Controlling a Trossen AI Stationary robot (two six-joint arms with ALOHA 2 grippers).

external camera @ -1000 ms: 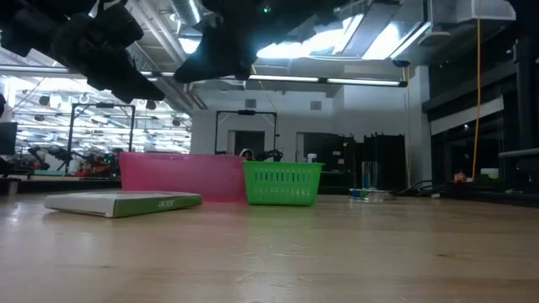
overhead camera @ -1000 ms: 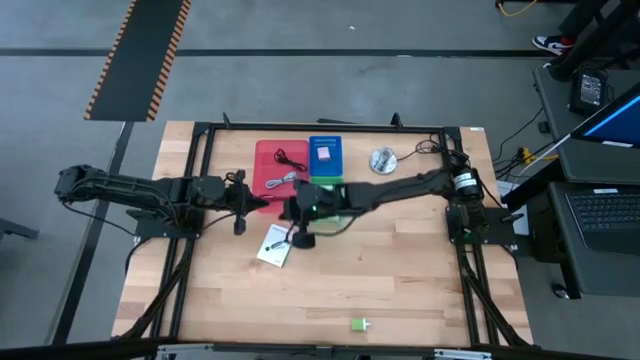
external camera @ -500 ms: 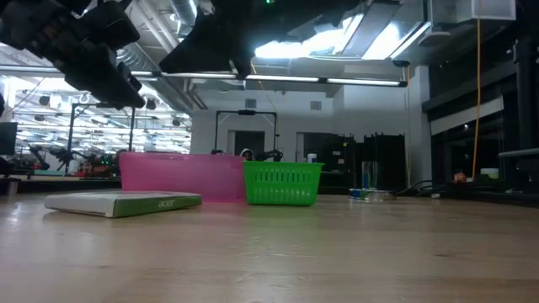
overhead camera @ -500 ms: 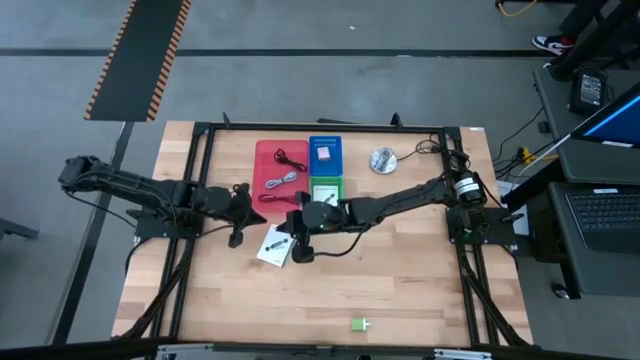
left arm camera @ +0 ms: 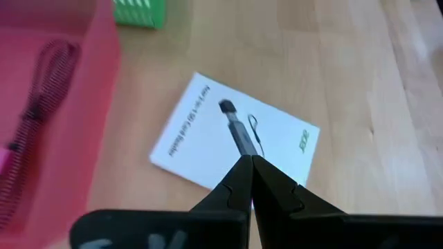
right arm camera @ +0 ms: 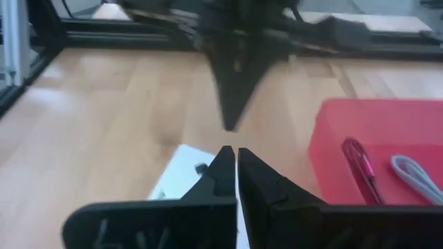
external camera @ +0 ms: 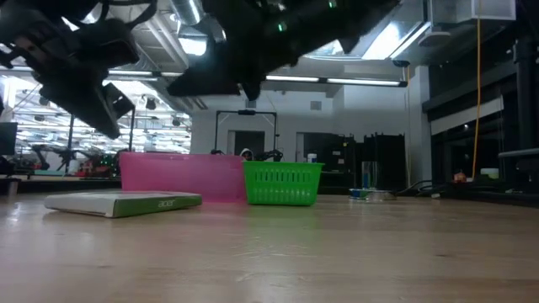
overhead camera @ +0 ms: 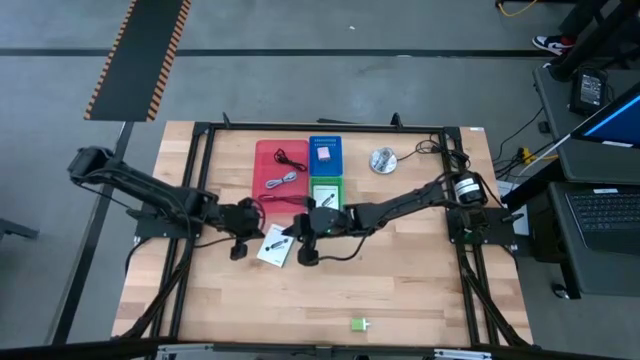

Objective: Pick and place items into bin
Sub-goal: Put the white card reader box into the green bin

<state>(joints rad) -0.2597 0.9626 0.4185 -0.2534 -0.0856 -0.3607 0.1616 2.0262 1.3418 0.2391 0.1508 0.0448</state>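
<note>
Both claws hang above the middle of the counter (overhead camera: pixel 400 290), over a white box (overhead camera: pixel 273 245) that lies flat on the wood just in front of the red bin (overhead camera: pixel 281 168). The left claw (left arm camera: pixel 251 160) has its fingers pressed together and holds nothing. The right claw (right arm camera: pixel 232 155) faces it from the other side, fingers likewise together and empty.

Risk 1: collision. The two claws point at each other across the same box and stand near one another. If both descend together, they may strike.

Risk 2: failed pick. The box is flat, but its top stands above the counter. Fingers that stay together cannot take it; a descent in this state would only push or slide the box.

Risk 3: bin contact. The red bin, which holds a dark red cable (left arm camera: pixel 38 117) and a grey cable (right arm camera: pixel 415 176), sits just beside the box. A sideways push could drive the box against its wall.

A small green block (overhead camera: pixel 358 324) remains near the front edge, well apart.
</note>
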